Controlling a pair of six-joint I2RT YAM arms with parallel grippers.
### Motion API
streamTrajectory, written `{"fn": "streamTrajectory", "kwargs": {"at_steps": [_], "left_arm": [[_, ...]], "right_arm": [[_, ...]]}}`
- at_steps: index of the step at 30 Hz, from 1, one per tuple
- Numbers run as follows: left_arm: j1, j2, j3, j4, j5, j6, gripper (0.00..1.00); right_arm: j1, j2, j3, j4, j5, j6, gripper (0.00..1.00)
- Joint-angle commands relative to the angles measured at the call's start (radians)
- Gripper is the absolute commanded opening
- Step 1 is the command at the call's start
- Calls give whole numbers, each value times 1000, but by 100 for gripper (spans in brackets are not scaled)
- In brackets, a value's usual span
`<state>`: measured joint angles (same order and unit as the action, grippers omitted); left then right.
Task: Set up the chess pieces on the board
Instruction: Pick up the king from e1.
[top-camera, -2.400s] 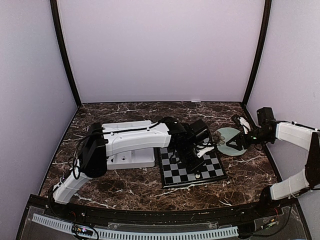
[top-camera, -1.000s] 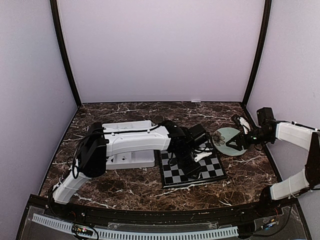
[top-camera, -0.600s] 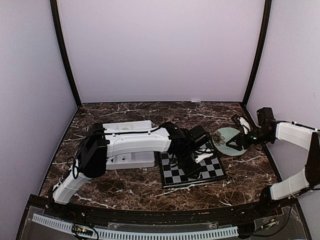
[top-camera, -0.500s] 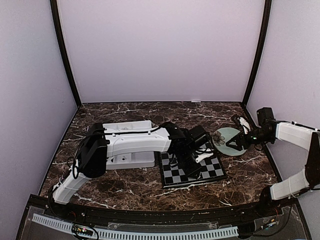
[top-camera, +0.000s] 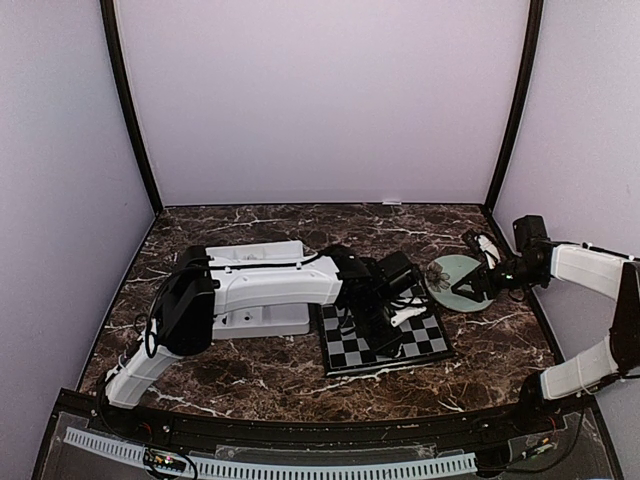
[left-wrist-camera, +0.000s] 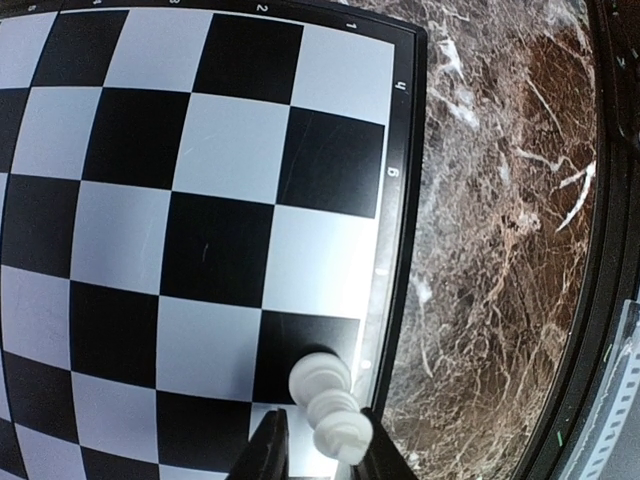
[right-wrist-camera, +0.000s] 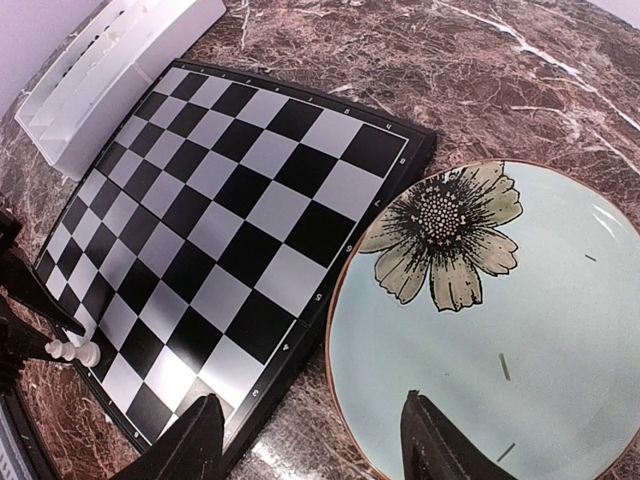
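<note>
Nearest, the left tool (left-wrist-camera: 325, 455) straddles a tilted white piece (left-wrist-camera: 330, 405) at an edge square of the board (left-wrist-camera: 230, 150), probably to stand it there; whether the fingers clamp it or merely flank it I cannot tell. Farther right, the right tool (right-wrist-camera: 320, 442) hangs spread and empty over the plate (right-wrist-camera: 540, 340), seemingly keeping clear of the board

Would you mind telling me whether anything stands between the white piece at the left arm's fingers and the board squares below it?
Nothing visible does. The white chess piece sits between the left fingers at the edge squares of the board, and no other piece shows on any square in either wrist view.
</note>
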<state>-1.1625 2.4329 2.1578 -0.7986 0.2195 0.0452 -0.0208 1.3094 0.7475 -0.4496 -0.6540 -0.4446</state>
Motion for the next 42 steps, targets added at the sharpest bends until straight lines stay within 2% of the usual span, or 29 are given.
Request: {"fn": "streamTrajectory", "kwargs": {"at_steps": [1,22,27,31,36,40,42], "left_arm": [[-7,-40,-30,-1,-3,20,24],[-8,-41,-71,56,-20,15,20],[-9,-55,-72,8,-24,23,25],[-9,-137,-130,-4,-64,57,33],[6,-256,-198,-29,-117,118,38],[83,-377,-275,-19,-133,82,39],[175,-435,-308,3,-153,26,40]], "right_arm": [[-2,4,0,0,-13,-10,62],[-2,-7,-2,-6,-15,-8,62],[-2,-10,-2,-6,-16,-7,62],[-2,-10,-2,-6,-18,-8,62],[-2,-9,-2,-8,-21,-8,62],[-2,-2,0,-5,-23,-8,62],[-2,4,2,-4,-25,-8,62]]}}
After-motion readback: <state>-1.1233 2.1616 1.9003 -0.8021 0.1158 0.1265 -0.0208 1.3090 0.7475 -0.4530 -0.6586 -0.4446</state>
